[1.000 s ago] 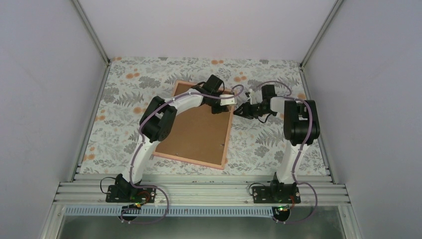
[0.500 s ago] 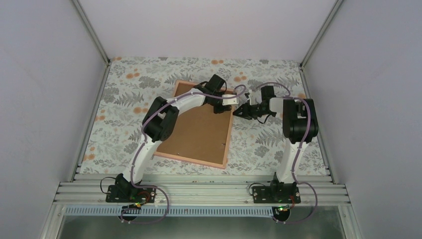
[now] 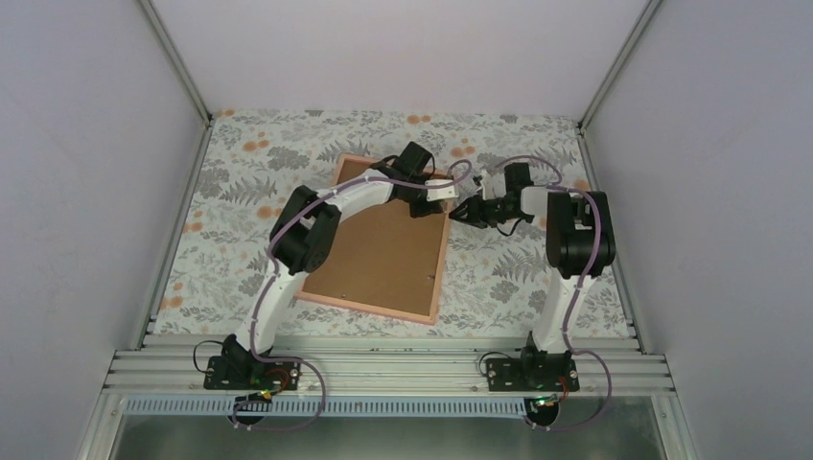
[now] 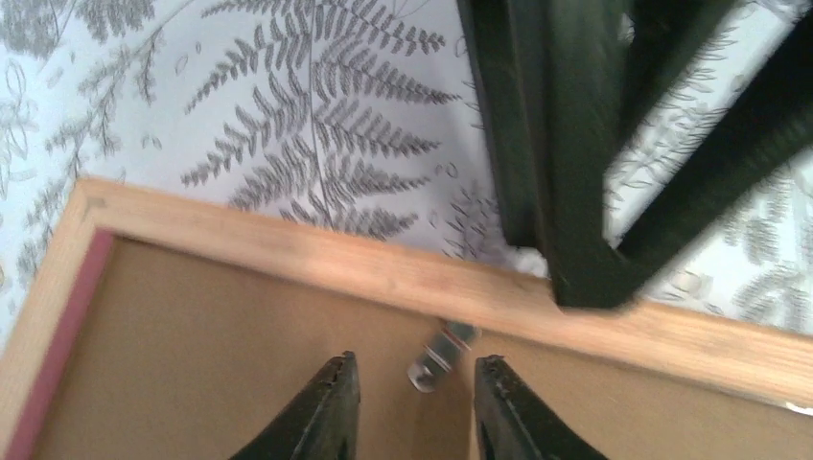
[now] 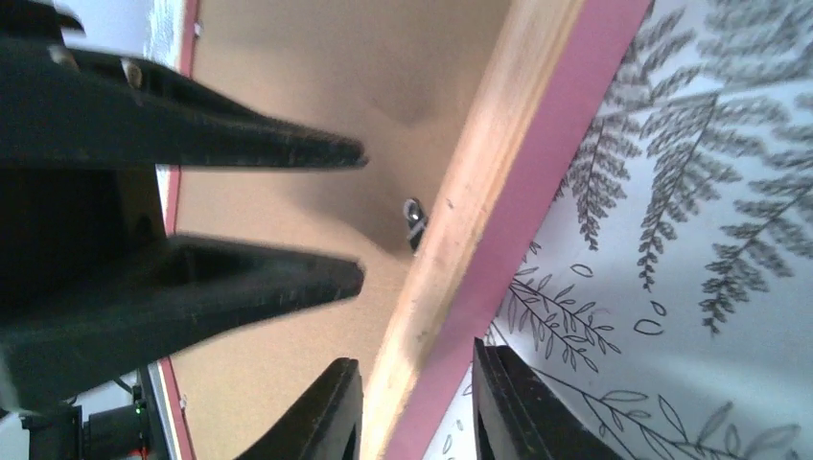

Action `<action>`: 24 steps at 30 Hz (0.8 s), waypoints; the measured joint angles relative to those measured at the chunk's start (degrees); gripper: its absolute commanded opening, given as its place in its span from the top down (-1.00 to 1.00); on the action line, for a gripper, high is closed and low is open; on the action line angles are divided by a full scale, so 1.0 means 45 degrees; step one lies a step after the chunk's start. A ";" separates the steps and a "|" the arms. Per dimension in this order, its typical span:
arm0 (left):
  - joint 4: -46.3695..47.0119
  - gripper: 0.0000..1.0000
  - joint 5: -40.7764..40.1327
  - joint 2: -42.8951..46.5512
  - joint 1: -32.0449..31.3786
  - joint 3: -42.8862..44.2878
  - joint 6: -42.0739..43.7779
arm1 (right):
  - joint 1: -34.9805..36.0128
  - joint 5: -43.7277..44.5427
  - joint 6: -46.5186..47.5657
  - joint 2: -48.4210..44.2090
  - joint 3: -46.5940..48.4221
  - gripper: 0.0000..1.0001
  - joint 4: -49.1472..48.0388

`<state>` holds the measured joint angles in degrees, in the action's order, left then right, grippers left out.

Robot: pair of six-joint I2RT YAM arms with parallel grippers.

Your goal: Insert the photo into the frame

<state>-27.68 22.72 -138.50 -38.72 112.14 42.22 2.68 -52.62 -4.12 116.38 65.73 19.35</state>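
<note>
Left tool (image 4: 414,364) parted over a blurred, perhaps metal, clip (image 4: 441,353).

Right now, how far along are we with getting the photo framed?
Done: backing board sits inside the face-down frame; no photo visible, presumably underneath. In hand: left pincer hovers open over a metal clip, right pincer straddles the frame's edge. Left: likely securing the clip.

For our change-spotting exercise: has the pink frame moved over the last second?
Yes, slightly. The near right corner of the frame has swung a little to the right, judged against the fern-patterned cloth under it.
</note>
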 measured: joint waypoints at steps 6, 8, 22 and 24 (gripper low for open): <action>0.0471 -0.01 0.0107 0.3249 0.0063 -0.3832 0.0398 | -0.0291 -0.0024 0.0068 -0.1719 -0.0369 -0.14 -0.0005; 0.0563 -0.04 0.0282 0.4697 0.0053 -0.5037 0.0593 | -0.0369 -0.0068 0.0117 -0.2472 -0.0636 -0.46 0.0010; 0.0495 -0.08 0.0272 1.1570 -0.3206 -1.3046 0.0884 | -0.0379 -0.0330 0.0787 -0.5081 -0.2973 -0.99 0.1049; 0.0568 -0.08 0.0034 1.1642 -0.3769 -1.3580 0.0753 | -0.0379 -0.0457 0.0816 -0.5192 -0.3269 -0.98 0.1054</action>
<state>-25.12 22.87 -86.11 -55.68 51.03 45.60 0.97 -54.68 -0.45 93.01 51.03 24.10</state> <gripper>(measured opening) 0.542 0.996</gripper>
